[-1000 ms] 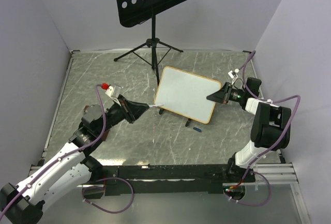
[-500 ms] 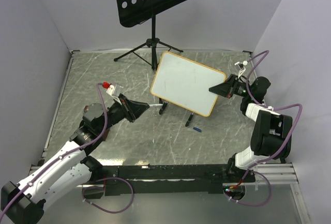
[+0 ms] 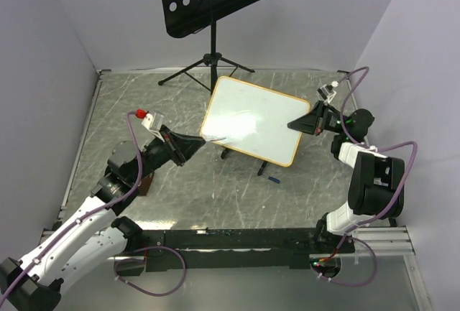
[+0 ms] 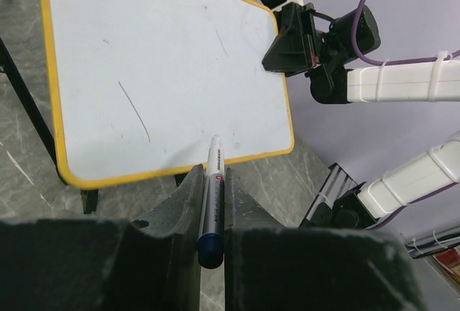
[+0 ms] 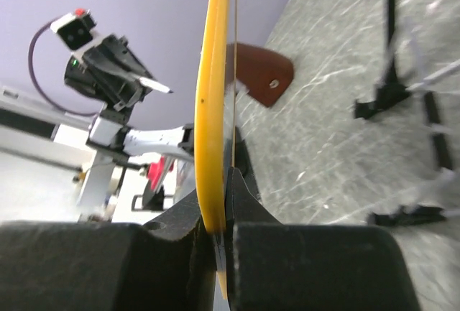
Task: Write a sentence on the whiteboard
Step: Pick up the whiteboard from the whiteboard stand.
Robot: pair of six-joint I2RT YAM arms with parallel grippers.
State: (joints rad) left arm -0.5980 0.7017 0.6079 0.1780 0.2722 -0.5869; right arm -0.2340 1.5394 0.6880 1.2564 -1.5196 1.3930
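Whiteboard (image 3: 251, 118) white, bench (image 3: 144, 95) grey-marbled
The whiteboard carries faint grey strokes inside a yellow-tan frame. Pale veins streak the dark grey bench. The music stand (image 3: 223, 6) is black with round holes, and the marker (image 4: 213, 182) is white with a dark-blue end.

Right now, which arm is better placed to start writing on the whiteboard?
Left. The left gripper holds the marker, tip aimed at the whiteboard; the right gripper is clamped on its edge.
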